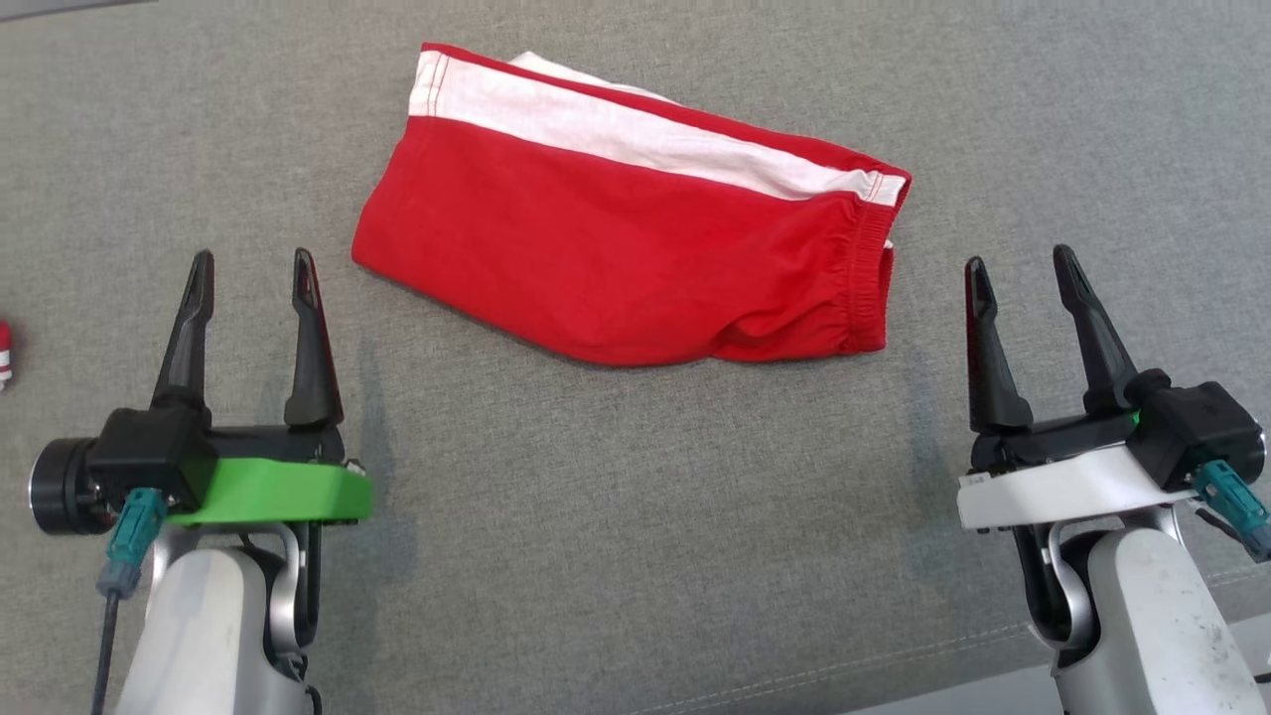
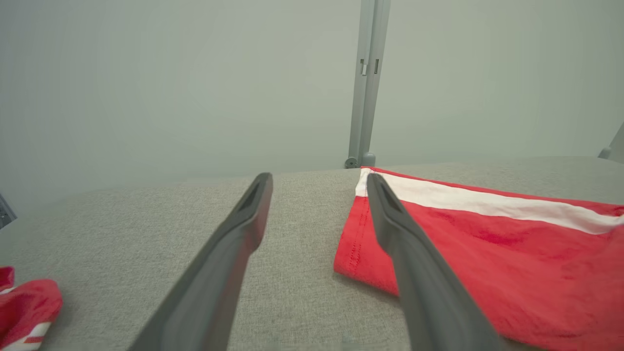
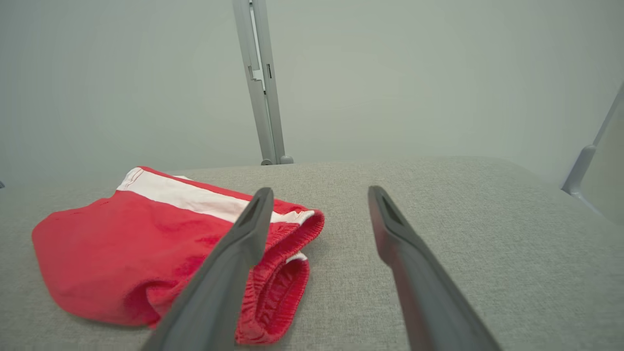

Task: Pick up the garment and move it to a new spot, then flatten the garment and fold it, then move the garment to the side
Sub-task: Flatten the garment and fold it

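Note:
The garment (image 1: 616, 258) is a pair of red shorts with a white side stripe, lying folded on the grey fabric surface, elastic waistband toward the right. My left gripper (image 1: 255, 270) stands open at the lower left, apart from the shorts, nothing between its fingers. My right gripper (image 1: 1023, 268) stands open at the lower right, just right of the waistband, also holding nothing. In the left wrist view the garment (image 2: 487, 243) lies right of the open left gripper (image 2: 317, 183). In the right wrist view the garment (image 3: 146, 248) lies left of the open right gripper (image 3: 317, 195).
Another red and white piece of cloth (image 1: 4, 353) pokes in at the far left edge, also seen as red cloth (image 2: 24, 307) in the left wrist view. A grey metal post (image 2: 368, 83) stands behind the far edge of the surface. A seam (image 1: 894, 655) runs near the front right.

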{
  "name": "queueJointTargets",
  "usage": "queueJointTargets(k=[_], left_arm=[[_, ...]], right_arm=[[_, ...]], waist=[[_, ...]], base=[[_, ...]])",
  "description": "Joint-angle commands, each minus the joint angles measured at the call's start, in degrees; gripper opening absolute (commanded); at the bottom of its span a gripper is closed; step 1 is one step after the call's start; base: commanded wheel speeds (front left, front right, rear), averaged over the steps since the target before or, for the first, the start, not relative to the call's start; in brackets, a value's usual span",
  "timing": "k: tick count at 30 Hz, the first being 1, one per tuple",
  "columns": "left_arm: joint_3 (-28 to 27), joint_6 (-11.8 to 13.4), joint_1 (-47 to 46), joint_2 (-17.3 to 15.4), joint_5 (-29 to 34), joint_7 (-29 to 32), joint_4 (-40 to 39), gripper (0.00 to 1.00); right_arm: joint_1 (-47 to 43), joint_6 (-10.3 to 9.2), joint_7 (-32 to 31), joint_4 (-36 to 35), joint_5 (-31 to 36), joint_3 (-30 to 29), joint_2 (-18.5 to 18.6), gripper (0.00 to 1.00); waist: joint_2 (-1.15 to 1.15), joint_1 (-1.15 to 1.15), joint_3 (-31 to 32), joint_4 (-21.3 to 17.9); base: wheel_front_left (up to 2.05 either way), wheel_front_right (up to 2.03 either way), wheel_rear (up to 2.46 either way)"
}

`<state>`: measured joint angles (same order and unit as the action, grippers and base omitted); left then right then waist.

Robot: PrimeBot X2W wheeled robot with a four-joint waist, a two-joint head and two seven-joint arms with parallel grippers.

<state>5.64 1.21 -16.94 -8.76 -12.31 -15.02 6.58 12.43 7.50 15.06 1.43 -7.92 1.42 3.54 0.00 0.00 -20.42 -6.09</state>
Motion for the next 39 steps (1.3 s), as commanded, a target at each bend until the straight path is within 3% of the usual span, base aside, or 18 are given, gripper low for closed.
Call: queueJointTargets(k=[1, 16, 23, 30, 39], left_arm=[[0.1, 0.4, 1.4, -0.2, 0.2, 0.3, -0.4, 1.00], [1.2, 0.6, 1.2, -0.7, -0.6, 1.8, -2.4, 1.00], [3.9, -2.4, -6.8, -0.7, -0.3, 3.3, -1.9, 1.00], [5.6, -5.4, -15.1, -0.8, -2.9, 11.4, 6.7, 1.00], [3.6, -5.8, -20.0, -2.1, -7.0, 17.2, 19.6, 1.00]], right_arm=[[-1.0, -0.02, 0.2, -0.1, 0.2, -0.3, 0.2, 1.00], [-1.5, -0.02, 0.2, -0.8, -0.9, -1.4, -0.2, 1.00], [0.4, -0.02, 0.2, -1.2, -1.1, -0.3, -0.3, 1.00], [2.1, -0.02, 0.2, -0.9, -1.7, 0.7, -0.4, 1.00], [1.9, -0.02, 0.2, -0.4, -2.9, 0.9, -0.6, 1.00]], waist=[[0.00, 0.00, 1.0, 0.1], [0.00, 0.00, 0.5, 0.1], [0.00, 0.00, -2.2, -0.6], [0.00, 0.00, -5.0, -3.1], [0.00, 0.00, -6.9, -4.9]], base=[[0.00, 0.00, 0.00], [0.00, 0.00, 0.00], [0.00, 0.00, 0.00], [0.00, 0.00, 0.00], [0.00, 0.00, 0.00]])
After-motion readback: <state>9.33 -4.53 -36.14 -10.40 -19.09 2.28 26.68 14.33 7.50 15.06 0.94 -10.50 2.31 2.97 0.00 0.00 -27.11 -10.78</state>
